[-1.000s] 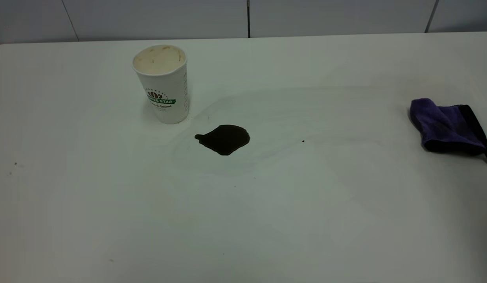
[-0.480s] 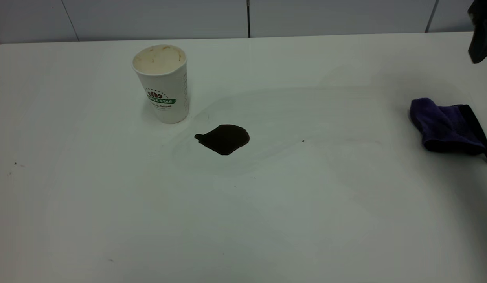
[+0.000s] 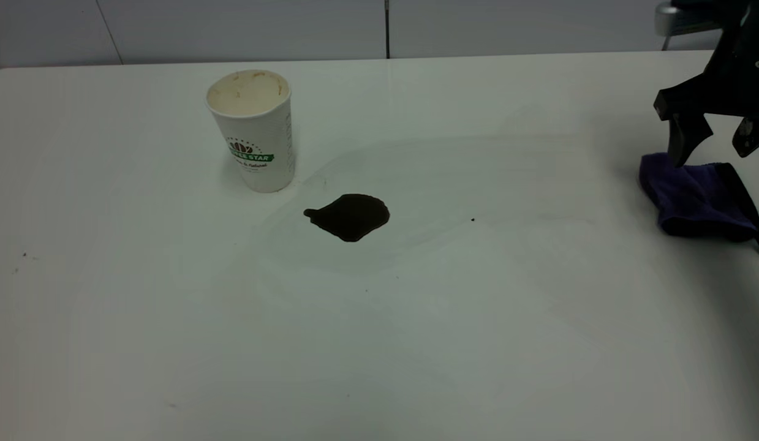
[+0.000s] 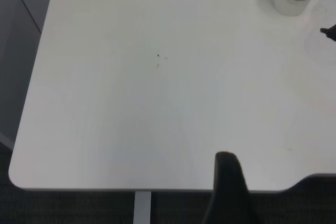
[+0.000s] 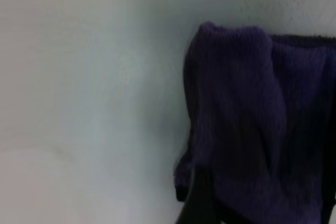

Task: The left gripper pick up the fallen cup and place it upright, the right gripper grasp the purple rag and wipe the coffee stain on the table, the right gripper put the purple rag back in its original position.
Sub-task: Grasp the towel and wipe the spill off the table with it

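Right hand [image 3: 716, 142] spread above purple rag [image 3: 698, 197]; cup [image 3: 254, 130], coffee stain [image 3: 349, 217] well apart.

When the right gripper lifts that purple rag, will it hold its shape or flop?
The purple rag lies crumpled and folded on the table, so it will probably sag and drape. Its fluffy pile suggests it is light and easily gripped. The right gripper hangs open above it.

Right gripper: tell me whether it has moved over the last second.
Yes. The right gripper, out of view a second ago, has come down from the upper right, fingers open, and now hangs just above the unmoved purple rag.
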`<action>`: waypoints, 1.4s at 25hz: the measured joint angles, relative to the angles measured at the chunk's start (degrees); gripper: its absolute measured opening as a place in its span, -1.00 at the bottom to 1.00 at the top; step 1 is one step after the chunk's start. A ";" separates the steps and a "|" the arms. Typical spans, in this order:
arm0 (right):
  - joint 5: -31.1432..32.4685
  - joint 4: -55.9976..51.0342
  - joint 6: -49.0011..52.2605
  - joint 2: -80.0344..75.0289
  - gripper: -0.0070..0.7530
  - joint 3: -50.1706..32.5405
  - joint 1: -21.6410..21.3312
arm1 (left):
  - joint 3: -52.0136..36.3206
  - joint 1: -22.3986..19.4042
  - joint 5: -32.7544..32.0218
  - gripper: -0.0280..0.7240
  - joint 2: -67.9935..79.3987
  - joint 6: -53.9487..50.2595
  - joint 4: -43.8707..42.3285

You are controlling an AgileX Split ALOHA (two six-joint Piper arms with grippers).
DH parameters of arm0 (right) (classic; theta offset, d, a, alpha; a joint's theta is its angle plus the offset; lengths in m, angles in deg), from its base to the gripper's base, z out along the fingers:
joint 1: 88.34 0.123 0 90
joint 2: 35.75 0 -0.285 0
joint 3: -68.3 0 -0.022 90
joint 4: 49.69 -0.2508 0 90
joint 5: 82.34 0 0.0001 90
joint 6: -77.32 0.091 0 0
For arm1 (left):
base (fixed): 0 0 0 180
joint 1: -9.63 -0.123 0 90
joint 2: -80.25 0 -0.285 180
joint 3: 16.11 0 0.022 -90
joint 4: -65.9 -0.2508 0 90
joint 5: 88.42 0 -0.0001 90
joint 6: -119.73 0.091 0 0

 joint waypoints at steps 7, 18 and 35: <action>-0.33 -0.11 0.00 -6.81 0.87 3.88 -2.28 | 0.00 0.00 0.00 0.50 0.00 0.00 0.00; 0.12 -5.26 -1.12 -12.13 -0.20 6.71 -3.33 | 0.00 0.00 0.00 0.50 0.00 0.00 0.00; 9.73 -34.28 -24.43 -9.96 -0.81 13.69 12.11 | 0.00 0.00 0.00 0.50 0.00 0.00 0.00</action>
